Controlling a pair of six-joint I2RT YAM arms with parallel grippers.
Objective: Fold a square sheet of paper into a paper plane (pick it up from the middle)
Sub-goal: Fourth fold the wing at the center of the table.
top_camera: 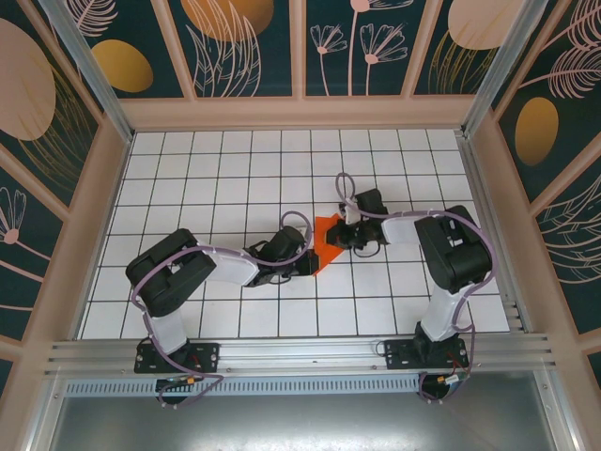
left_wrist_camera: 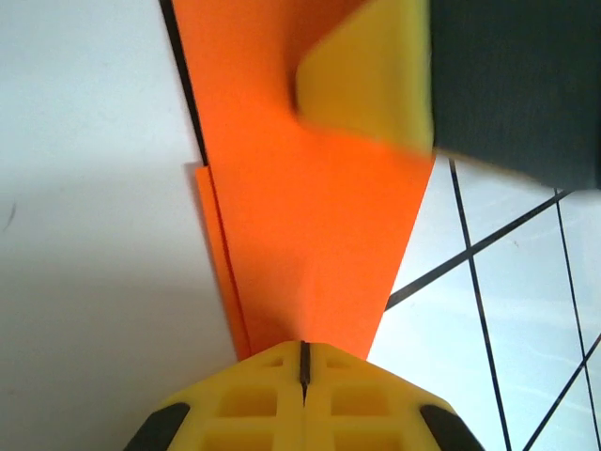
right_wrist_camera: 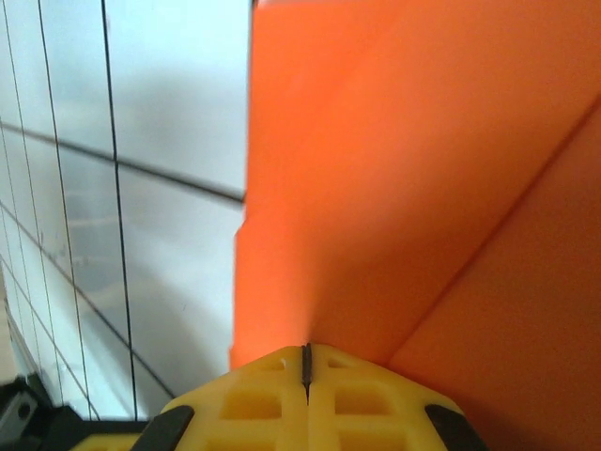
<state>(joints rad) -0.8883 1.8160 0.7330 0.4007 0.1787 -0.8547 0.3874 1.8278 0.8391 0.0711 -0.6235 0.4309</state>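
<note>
The square sheet of paper (top_camera: 325, 237) is bright orange-red and lies folded into a tapering, layered shape mid-table between both grippers. In the left wrist view the paper (left_wrist_camera: 310, 207) narrows toward my left gripper (left_wrist_camera: 304, 352), which is shut on its near tip, a slim second layer showing along its left edge. The right gripper's yellow finger (left_wrist_camera: 366, 85) rests on the paper's far end there. My right gripper (right_wrist_camera: 306, 359) is shut on the paper (right_wrist_camera: 376, 178), where a diagonal fold line runs up to the right. From above, the left gripper (top_camera: 309, 262) and right gripper (top_camera: 342, 234) face each other across the paper.
The white gridded tabletop (top_camera: 235, 178) lies open behind and to both sides. Wooden walls (top_camera: 300, 113) enclose it at the back and sides. An aluminium rail (top_camera: 300, 352) with both arm bases runs along the near edge.
</note>
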